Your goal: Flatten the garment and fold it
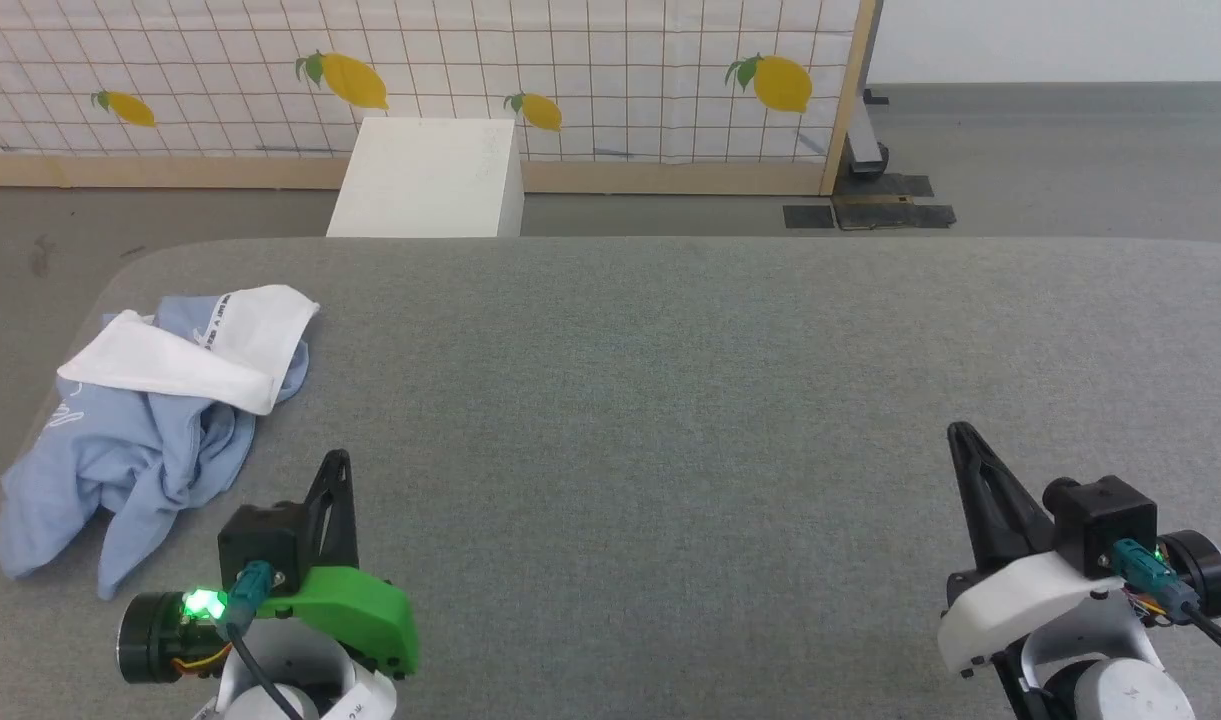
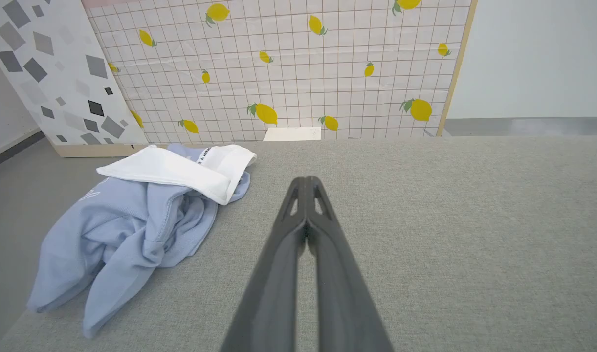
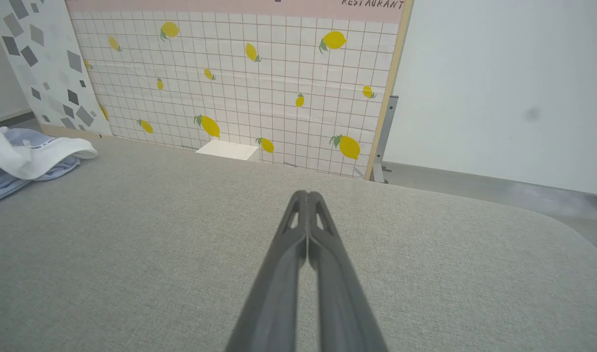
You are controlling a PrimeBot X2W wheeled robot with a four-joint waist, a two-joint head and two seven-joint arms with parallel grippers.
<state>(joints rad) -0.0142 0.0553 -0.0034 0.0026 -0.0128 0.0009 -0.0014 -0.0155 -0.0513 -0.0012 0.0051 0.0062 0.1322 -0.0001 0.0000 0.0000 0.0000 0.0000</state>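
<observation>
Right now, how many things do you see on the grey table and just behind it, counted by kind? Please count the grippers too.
garment: 1
grippers, both shut: 2 (left gripper, right gripper)
white box: 1
Total: 4

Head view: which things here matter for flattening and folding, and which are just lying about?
For the job: garment, crumpled at the left of the grey table; left gripper, shut; right gripper, shut.
Just about: white box beyond the table; lemon-print panel behind it.
</observation>
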